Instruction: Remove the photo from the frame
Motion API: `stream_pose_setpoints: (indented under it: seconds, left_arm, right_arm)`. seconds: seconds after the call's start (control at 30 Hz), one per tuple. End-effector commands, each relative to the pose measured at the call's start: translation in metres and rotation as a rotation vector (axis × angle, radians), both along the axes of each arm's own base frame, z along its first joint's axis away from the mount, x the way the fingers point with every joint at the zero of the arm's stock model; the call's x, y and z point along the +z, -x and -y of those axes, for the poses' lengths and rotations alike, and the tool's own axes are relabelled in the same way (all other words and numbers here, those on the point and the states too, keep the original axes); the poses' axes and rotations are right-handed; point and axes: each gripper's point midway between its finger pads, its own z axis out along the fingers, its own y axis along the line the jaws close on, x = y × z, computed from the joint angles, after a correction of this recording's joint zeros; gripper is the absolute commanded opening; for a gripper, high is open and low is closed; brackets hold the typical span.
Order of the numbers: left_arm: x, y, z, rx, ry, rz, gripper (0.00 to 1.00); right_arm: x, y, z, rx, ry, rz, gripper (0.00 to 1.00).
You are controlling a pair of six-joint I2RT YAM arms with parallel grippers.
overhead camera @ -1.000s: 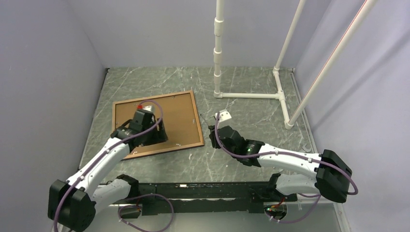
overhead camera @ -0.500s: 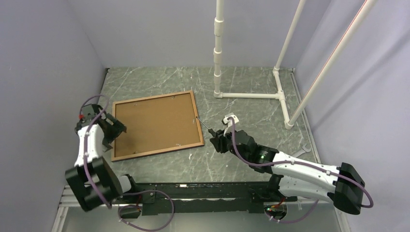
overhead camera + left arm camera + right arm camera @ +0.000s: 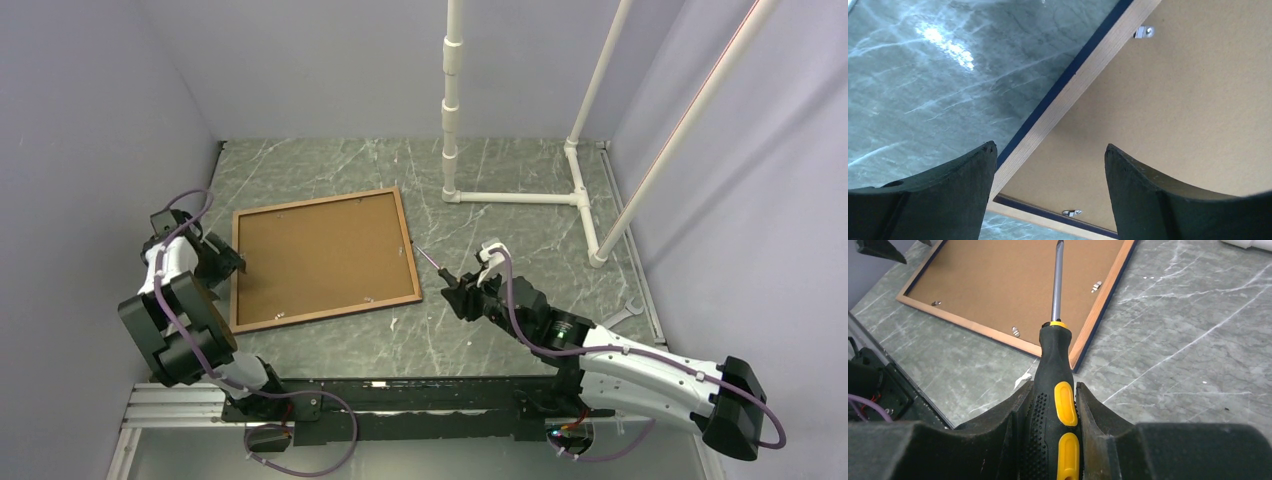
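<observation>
Frame (image 3: 409,262) lies face-down, hardboard back (image 3: 322,258) up, near the left edge of the desk (image 3: 500,170). Right gripper (image 3: 1054,390) clamps a screwdriver (image 3: 1057,375), presumably to release the clips (image 3: 1096,287). Left gripper (image 3: 1048,152) stands wide open, empty.

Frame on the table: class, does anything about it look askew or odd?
The frame lies face down, the photo's brown back up, turned slightly askew to the table edges. No damage shows.

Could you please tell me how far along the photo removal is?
Done: the frame lies face down, the photo showing its brown back, and the right end effector grips a screwdriver. In hand: its tip points toward the frame's right edge; the open left end effector hovers at the left edge. Left: metal clips sit on the back; the photo is inside.
</observation>
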Motion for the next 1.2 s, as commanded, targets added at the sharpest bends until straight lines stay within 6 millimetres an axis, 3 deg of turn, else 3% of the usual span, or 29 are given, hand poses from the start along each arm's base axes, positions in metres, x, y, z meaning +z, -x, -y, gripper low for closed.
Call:
stream_pose_setpoints:
  seconds: [0.0, 0.1, 0.2, 0.37, 0.5, 0.7, 0.97, 1.1, 1.13, 1.17]
  left_arm:
    - [-0.007, -0.007, 0.017, -0.116, 0.037, 0.041, 0.8]
    - [-0.019, -0.006, 0.026, -0.127, 0.097, 0.016, 0.74]
    - [-0.029, -0.005, 0.03, -0.127, 0.133, -0.014, 0.6]
    - [-0.033, -0.001, 0.032, -0.128, 0.109, -0.05, 0.47]
    - [-0.037, 0.0, 0.04, -0.125, 0.142, -0.054, 0.18]
    - [-0.035, 0.009, 0.043, -0.08, 0.142, -0.064, 0.04]
    - [-0.042, 0.028, 0.054, 0.04, 0.191, -0.046, 0.0]
    - [-0.029, 0.027, 0.056, 0.051, 0.174, 0.03, 0.0]
    - [-0.023, 0.025, 0.052, 0.049, 0.148, 0.043, 0.02]
    - [-0.017, 0.025, 0.046, 0.048, 0.121, 0.052, 0.11]
  right_arm:
    - [0.019, 0.004, -0.012, 0.051, -0.072, 0.015, 0.0]
    - [0.017, 0.007, -0.015, 0.072, -0.076, 0.005, 0.0]
    - [0.016, 0.008, -0.013, 0.069, -0.083, 0.007, 0.0]
    - [0.018, 0.006, -0.009, 0.047, -0.09, 0.019, 0.0]
    - [0.019, 0.003, -0.005, 0.028, -0.089, 0.032, 0.0]
    - [0.02, 0.003, 0.0, 0.013, -0.094, 0.039, 0.0]
    - [0.016, 0.005, -0.003, 0.025, -0.085, 0.022, 0.0]
    - [0.014, 0.006, -0.006, 0.037, -0.071, 0.006, 0.0]
    - [0.014, 0.007, -0.008, 0.046, -0.07, 0.003, 0.0]
    - [0.014, 0.007, -0.009, 0.054, -0.066, -0.001, 0.0]
